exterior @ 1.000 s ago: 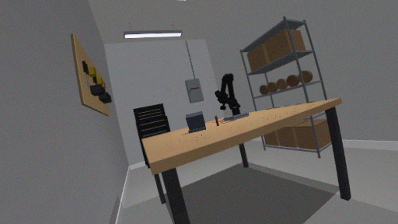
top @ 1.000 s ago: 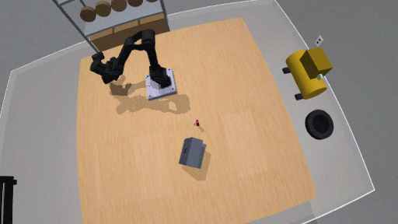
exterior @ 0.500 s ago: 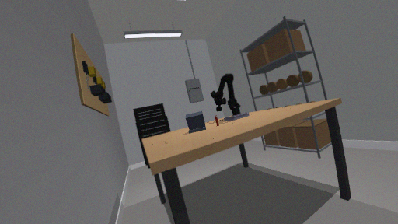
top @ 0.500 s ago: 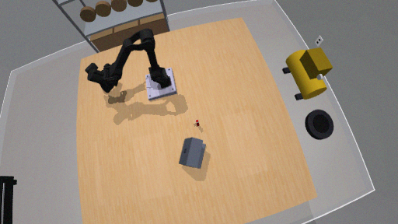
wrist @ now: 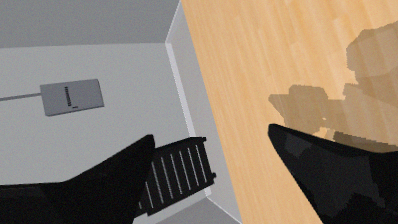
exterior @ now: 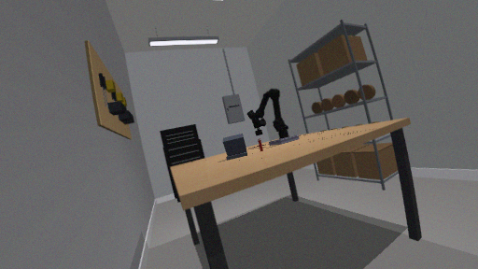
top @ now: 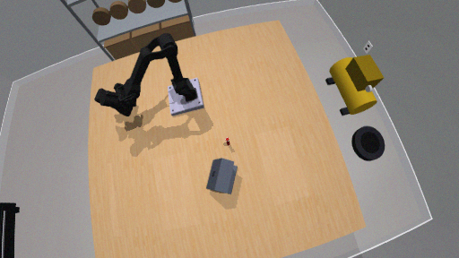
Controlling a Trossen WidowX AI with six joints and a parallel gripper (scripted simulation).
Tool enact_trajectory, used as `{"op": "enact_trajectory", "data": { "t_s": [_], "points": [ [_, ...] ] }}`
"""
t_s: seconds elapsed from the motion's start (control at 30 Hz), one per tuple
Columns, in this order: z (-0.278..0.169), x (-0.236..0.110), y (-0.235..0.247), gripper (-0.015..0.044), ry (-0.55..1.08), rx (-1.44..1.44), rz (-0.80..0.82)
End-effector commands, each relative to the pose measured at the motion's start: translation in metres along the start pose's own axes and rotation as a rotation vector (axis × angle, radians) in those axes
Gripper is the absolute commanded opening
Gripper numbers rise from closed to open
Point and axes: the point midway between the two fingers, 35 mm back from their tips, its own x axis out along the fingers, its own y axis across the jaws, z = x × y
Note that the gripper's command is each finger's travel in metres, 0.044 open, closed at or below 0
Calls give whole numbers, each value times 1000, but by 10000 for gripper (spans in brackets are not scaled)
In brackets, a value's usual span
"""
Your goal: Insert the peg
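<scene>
A small red peg (top: 228, 141) (exterior: 260, 145) stands upright on the table, between the robot base and the panel block. The grey-blue sloped panel block (top: 224, 177) (exterior: 234, 145) stands beyond it, with a small dark hole (top: 213, 174) in the face on its left side in the top view. The hole's exact shape is too small to tell. My gripper (top: 112, 107) (wrist: 211, 134) is open and empty, raised above the table's left part in the top view, far from the peg and block. Neither peg nor block shows in the wrist view.
The arm's pale base plate (top: 175, 109) (exterior: 290, 139) is on the table (top: 287, 179) (exterior: 327, 146). The arm's shadow falls on the wood beneath it. A shelf rack (exterior: 361, 66) stands behind the table, and a black slatted chair-like object (exterior: 183, 141) (wrist: 176, 172) stands off the table.
</scene>
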Motion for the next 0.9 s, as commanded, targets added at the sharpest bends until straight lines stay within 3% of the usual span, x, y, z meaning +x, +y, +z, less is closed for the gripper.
{"op": "enact_trajectory", "data": {
  "t_s": [0.0,0.87],
  "points": [
    [-19,-7,-4,440,53,-55,-10],
    [-120,-80,-52,440,392,-518,-99]
  ]
}}
